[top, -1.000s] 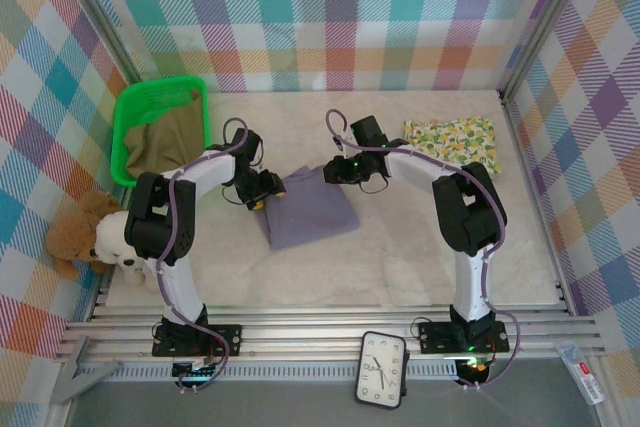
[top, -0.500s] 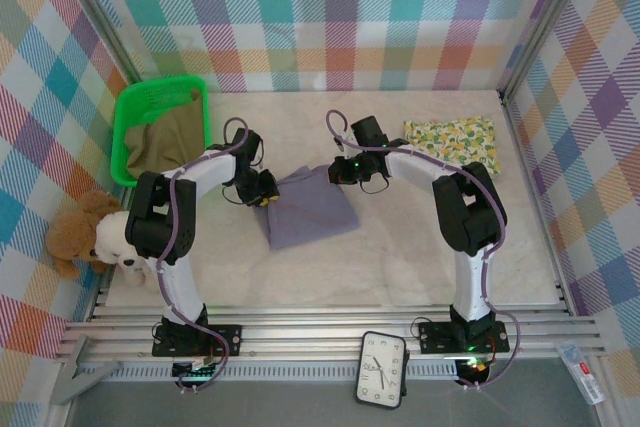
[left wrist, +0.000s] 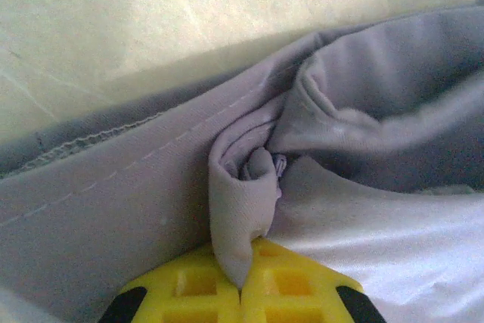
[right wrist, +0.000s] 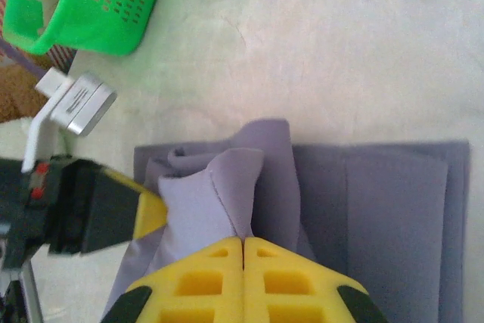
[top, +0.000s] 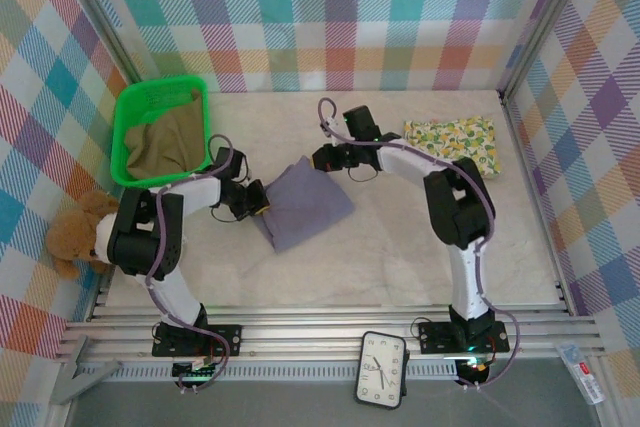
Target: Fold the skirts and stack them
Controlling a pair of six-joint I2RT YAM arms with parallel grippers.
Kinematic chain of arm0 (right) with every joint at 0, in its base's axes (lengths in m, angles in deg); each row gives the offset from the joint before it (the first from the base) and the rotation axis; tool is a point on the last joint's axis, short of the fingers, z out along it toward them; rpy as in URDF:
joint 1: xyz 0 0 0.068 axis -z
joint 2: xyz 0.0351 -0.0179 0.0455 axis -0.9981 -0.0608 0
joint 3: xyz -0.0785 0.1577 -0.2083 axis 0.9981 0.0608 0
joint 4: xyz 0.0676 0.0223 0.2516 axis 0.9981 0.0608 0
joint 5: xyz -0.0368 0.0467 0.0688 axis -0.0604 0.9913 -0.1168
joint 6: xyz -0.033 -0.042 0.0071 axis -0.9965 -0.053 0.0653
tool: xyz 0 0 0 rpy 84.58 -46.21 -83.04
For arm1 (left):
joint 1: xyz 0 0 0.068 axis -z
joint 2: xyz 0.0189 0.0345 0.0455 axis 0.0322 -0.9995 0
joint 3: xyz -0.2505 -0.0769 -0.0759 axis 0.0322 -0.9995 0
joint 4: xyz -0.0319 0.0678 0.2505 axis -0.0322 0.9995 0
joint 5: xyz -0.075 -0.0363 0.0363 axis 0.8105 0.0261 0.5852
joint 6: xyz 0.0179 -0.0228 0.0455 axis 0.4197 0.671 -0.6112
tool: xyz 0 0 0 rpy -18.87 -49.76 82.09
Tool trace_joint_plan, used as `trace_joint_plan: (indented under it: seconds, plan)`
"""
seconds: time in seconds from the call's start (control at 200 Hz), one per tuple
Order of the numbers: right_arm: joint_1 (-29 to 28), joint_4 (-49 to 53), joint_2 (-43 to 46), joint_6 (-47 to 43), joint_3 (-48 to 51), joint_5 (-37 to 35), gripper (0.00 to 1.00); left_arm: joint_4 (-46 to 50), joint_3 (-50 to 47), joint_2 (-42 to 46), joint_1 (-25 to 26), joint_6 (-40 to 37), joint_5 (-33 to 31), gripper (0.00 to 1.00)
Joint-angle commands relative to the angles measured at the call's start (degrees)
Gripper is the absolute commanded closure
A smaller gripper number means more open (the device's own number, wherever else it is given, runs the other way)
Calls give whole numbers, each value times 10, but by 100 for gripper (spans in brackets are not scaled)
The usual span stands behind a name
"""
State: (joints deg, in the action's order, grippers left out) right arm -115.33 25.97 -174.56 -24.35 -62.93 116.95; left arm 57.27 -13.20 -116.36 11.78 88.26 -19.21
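Note:
A folded grey-lavender skirt [top: 305, 202] lies in the middle of the table. My left gripper [top: 258, 200] is shut on a pinched fold at its left edge; the wrist view shows the cloth [left wrist: 242, 202] squeezed between the yellow fingers [left wrist: 189, 285]. My right gripper [top: 318, 159] is shut on the skirt's far corner, where the lavender cloth [right wrist: 227, 194] rises between its yellow fingers [right wrist: 295, 281]. A white skirt with yellow-green flowers [top: 452, 139] lies folded at the back right. An olive-khaki skirt [top: 168, 142] sits in the green basket [top: 128, 105].
Two plush bears [top: 85, 237] sit at the table's left edge beside the left arm. A clock [top: 382, 367] lies on the rail in front. Checked walls close in the back and both sides. The green basket [right wrist: 83, 5] stands close to the left arm's gripper [right wrist: 91, 209].
Both grippers closed on the grey-lavender skirt and shifted left with it; the skirt slid and turned slightly to the left.

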Motion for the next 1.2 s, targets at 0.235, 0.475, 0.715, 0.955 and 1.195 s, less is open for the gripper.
trace_joint_plan:
  seconds: [0.235, 0.475, 0.715, 0.955, 1.195]
  plan:
    - [13, 124, -162, -27, -229, 42, 90, -79, -90, 27, -28, -5, -13, 100]
    - [14, 155, -84, -27, -189, 6, 61, -14, -62, 102, -39, 15, -1, 64]
    - [8, 162, 25, 71, -52, -95, 82, 68, -47, 244, -31, 76, -80, 54]
    - [-20, 134, 40, 142, 16, -92, 100, -12, 19, 160, 31, 187, 20, 61]
    - [-41, 140, -11, 176, -14, -79, 100, -66, 20, 40, 65, 254, 34, 68]
